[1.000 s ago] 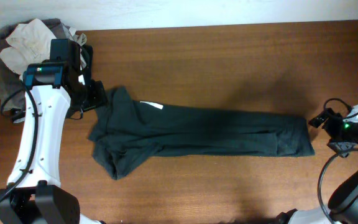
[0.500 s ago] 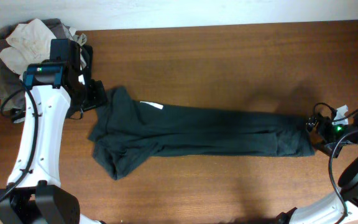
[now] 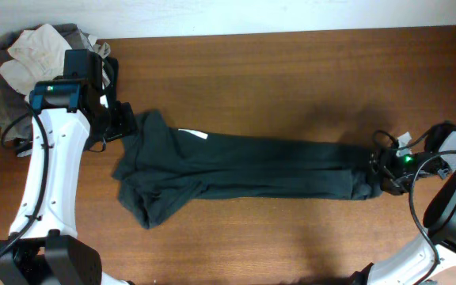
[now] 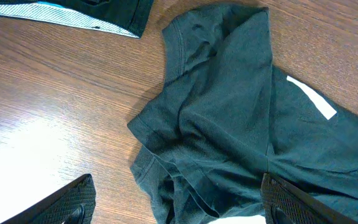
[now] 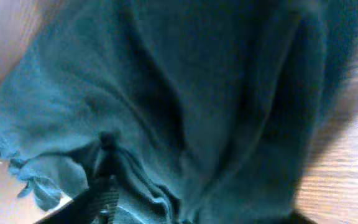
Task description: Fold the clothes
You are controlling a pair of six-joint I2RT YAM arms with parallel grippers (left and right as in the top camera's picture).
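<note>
Pincers first, seen from overhead: the left gripper (image 3: pixel 122 123) hangs at the collar end of the dark green garment (image 3: pixel 252 166), which lies stretched in a long band across the wooden table (image 3: pixel 275 71), while the right gripper (image 3: pixel 380 170) meets its hem end. One arm at each end likely serves to bring hem toward collar. A pile of clothes (image 3: pixel 30 47) sits in the far left corner.

Left wrist view adds what overhead cannot: its jaws stand wide apart, holding nothing, above the rumpled collar, with a white label (image 4: pixel 312 99) nearby.

Right wrist view is blurred and filled with cloth. One finger (image 5: pixel 98 199) shows among the hem folds, but those jaws are still closing, not yet clamped.
</note>
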